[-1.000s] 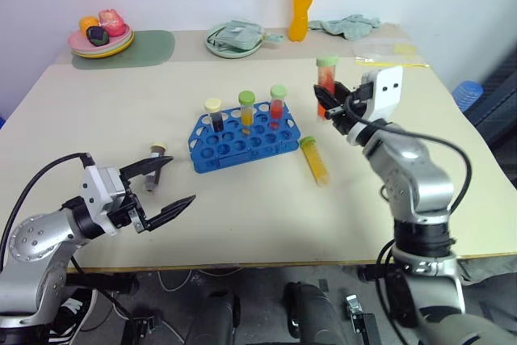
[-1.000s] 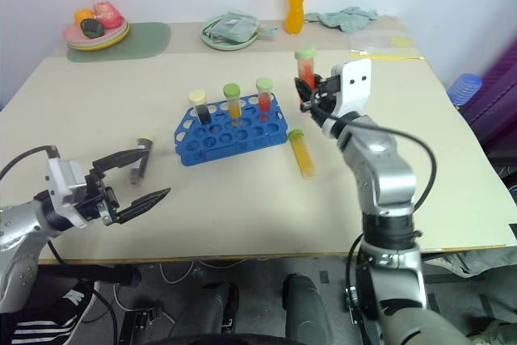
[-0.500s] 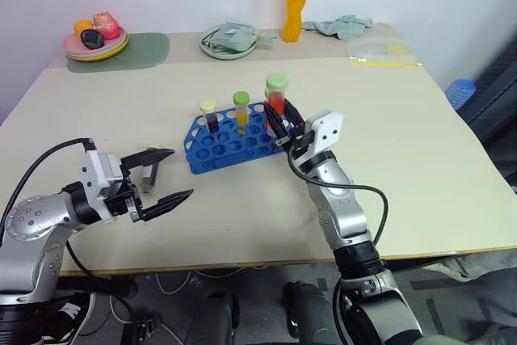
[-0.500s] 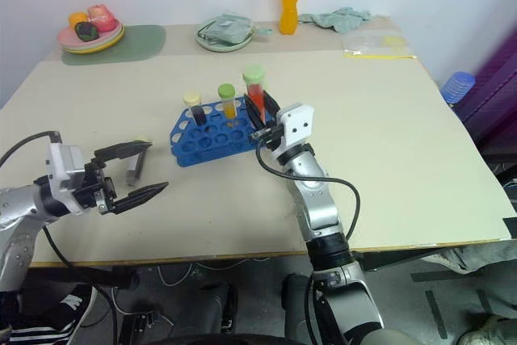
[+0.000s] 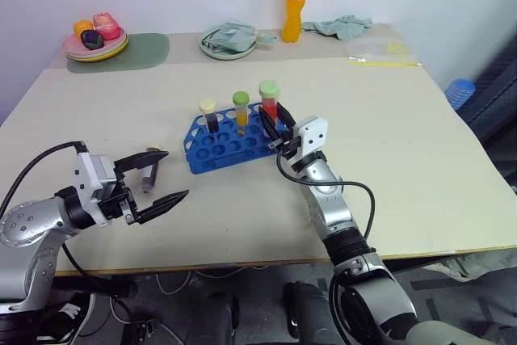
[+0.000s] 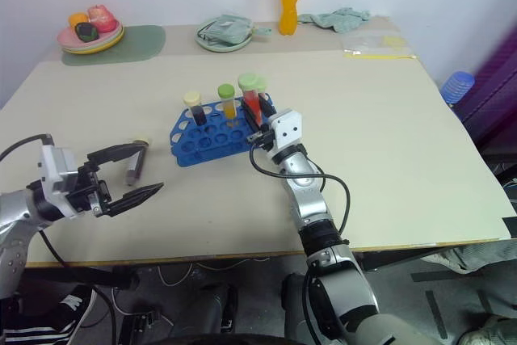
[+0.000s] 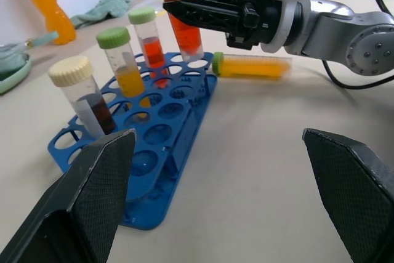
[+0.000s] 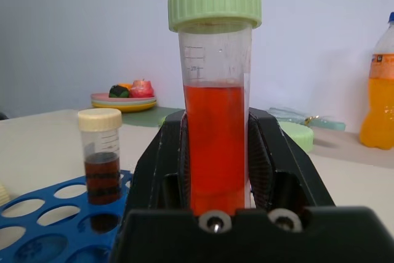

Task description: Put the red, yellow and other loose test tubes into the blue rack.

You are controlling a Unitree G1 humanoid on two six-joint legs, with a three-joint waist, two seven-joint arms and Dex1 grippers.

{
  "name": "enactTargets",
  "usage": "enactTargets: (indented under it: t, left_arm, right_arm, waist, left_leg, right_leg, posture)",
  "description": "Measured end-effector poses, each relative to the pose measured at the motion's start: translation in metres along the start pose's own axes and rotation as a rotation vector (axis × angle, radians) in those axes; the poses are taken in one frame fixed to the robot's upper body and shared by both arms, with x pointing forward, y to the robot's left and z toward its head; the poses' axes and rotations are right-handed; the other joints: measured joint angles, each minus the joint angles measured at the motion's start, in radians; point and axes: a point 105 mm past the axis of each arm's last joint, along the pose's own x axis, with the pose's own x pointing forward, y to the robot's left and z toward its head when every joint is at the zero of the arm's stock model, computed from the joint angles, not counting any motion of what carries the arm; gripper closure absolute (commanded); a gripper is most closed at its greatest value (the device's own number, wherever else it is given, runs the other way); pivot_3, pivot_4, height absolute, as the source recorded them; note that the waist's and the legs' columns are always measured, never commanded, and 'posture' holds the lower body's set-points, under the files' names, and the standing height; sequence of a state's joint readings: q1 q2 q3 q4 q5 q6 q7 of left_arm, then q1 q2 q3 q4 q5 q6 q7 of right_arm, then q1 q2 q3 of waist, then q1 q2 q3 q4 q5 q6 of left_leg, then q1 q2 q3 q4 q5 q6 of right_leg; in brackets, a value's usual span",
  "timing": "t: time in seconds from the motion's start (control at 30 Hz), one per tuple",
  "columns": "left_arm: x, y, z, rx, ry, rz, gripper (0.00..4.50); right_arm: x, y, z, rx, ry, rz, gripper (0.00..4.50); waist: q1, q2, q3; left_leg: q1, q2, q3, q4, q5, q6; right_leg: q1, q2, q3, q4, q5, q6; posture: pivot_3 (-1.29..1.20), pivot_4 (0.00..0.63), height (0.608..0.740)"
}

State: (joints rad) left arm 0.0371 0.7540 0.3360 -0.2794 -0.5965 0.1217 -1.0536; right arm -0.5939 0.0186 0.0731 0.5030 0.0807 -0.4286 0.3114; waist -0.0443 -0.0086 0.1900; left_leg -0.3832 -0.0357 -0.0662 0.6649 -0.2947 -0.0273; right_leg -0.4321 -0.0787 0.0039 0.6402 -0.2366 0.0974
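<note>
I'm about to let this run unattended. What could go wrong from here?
1. The right gripper holds the red tube beside another red tube already in the blue rack; lowering may knock it.
2. The yellow tube lies loose behind that arm and might get rolled away.
3. The dark tube lies near the open left gripper.

Red tube point(image 8: 217, 140): lower end hidden behind the right gripper point(image 8: 217, 170) body in the right wrist view; cap cut off by the frame edge in the left wrist view. Can't tell if its tip sits in a hole of the blue rack point(image 5: 234, 141). Yellow tube point(image 7: 252, 66) lying on the desk point(image 5: 404, 143): hidden behind the right arm in both eye views. Small tube point(image 5: 149, 169) by the left gripper point(image 5: 161, 177): contents too small to tell. Left fingers point(image 7: 92, 183) cut off at the frame's bottom edge.
</note>
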Motion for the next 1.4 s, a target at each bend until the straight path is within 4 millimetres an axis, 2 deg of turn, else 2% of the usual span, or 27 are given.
enactTargets:
  t: [0.3, 0.47, 0.63, 1.0, 1.17, 1.2, 1.23, 1.37, 1.4]
  left_arm:
    - [0.002, 0.004, 0.005, 0.024, -0.016, 0.021, 0.00]
    - [0.004, 0.006, 0.006, 0.043, -0.027, 0.033, 0.00]
    - [0.005, 0.005, 0.006, 0.046, -0.027, 0.034, 0.00]
    - [0.003, 0.003, 0.004, 0.040, -0.020, 0.035, 0.00]
    - [0.004, 0.002, 0.005, 0.044, -0.021, 0.038, 0.00]
    - [0.004, 0.003, 0.005, 0.044, -0.021, 0.040, 0.00]
    - [0.004, 0.003, 0.005, 0.043, -0.021, 0.044, 0.00]
    - [0.003, 0.003, 0.006, 0.044, -0.022, 0.048, 0.00]
    - [0.003, 0.004, 0.006, 0.044, -0.022, 0.048, 0.00]
  right_arm:
    - [-0.005, -0.019, -0.012, -0.023, 0.042, -0.056, 3.72]
    - [-0.005, -0.017, -0.013, -0.033, 0.040, -0.043, 3.72]
    - [-0.008, -0.017, -0.021, -0.029, 0.064, -0.044, 3.72]
    - [0.001, -0.015, -0.025, -0.038, 0.072, -0.027, 3.72]
    - [0.001, -0.017, -0.025, 0.015, 0.063, -0.042, 3.72]
    - [0.001, -0.017, -0.025, 0.035, 0.059, -0.048, 2.63]
    - [0.001, -0.018, -0.025, 0.050, 0.058, -0.054, 2.25]
    - [0.000, -0.021, -0.025, 0.067, 0.052, -0.061, 0.15]
    - [0.000, -0.022, -0.025, 0.065, 0.051, -0.062, 0.06]
  waist:
    - [0.000, 0.000, 0.000]
    - [-0.001, 0.000, 0.000]
    - [-0.001, 0.000, 0.000]
    - [-0.003, 0.000, 0.000]
    - [-0.002, 0.000, 0.000]
    - [-0.002, 0.000, 0.000]
    - [-0.002, 0.000, 0.000]
    - [-0.002, 0.000, 0.000]
    - [-0.002, 0.000, 0.000]
  left_leg:
    - [0.001, 0.000, 0.001, 0.000, 0.000, 0.000]
    - [0.004, 0.000, 0.004, -0.001, 0.000, 0.000]
    - [0.007, 0.000, 0.007, -0.001, 0.000, 0.000]
    - [0.009, 0.000, 0.008, -0.001, 0.000, 0.000]
    - [0.009, 0.000, 0.008, -0.001, 0.000, 0.000]
    - [0.009, 0.000, 0.008, -0.001, 0.000, 0.000]
    - [0.009, 0.000, 0.008, -0.001, 0.000, 0.000]
    - [0.009, 0.000, 0.008, -0.001, 0.000, 0.000]
    - [0.009, 0.000, 0.008, -0.001, 0.000, 0.000]
  right_leg:
    - [0.000, 0.000, 0.001, 0.001, 0.000, 0.000]
    - [0.000, 0.000, 0.005, 0.003, 0.000, 0.000]
    - [0.001, 0.001, 0.008, 0.004, 0.000, 0.000]
    - [0.001, 0.001, 0.009, 0.005, 0.000, 0.000]
    - [0.002, 0.001, 0.010, 0.005, 0.000, 0.000]
    - [0.002, 0.001, 0.010, 0.005, 0.000, 0.000]
    - [0.002, 0.001, 0.010, 0.005, 0.000, 0.000]
    - [0.002, 0.001, 0.010, 0.005, 0.000, 0.000]
    - [0.002, 0.001, 0.010, 0.005, 0.000, 0.000]
  posture:
    - [0.00, 0.150, 0.740]
    - [0.00, 0.150, 0.740]
    - [0.00, 0.150, 0.740]
    - [0.00, 0.150, 0.740]
    - [0.00, 0.150, 0.740]
    - [0.00, 0.150, 0.740]
    - [0.00, 0.150, 0.740]
    - [0.00, 0.150, 0.740]
    - [0.00, 0.150, 0.740]
